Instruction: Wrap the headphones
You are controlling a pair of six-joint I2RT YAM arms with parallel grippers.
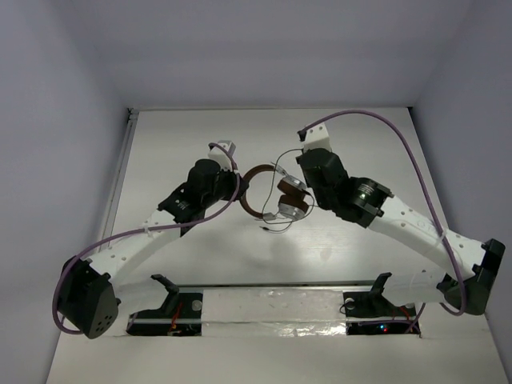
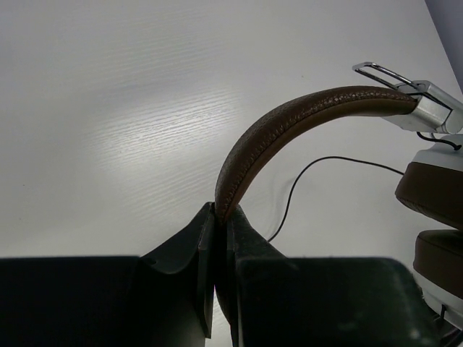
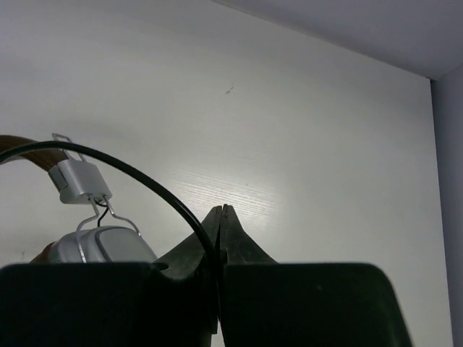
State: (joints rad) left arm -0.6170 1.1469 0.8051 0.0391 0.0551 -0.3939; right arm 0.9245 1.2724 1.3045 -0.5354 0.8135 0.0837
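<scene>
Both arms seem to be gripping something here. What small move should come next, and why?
Probably the right gripper should carry the cord in a loop around the ear cups. Its jaws are shut on the thin black cord, which arcs slack back toward the cups. The left gripper clamps the brown headband, which should steady it for a wrap.

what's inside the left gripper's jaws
The brown headband, clamped in the left gripper. The pinched stretch is hidden between the fingers.
</scene>
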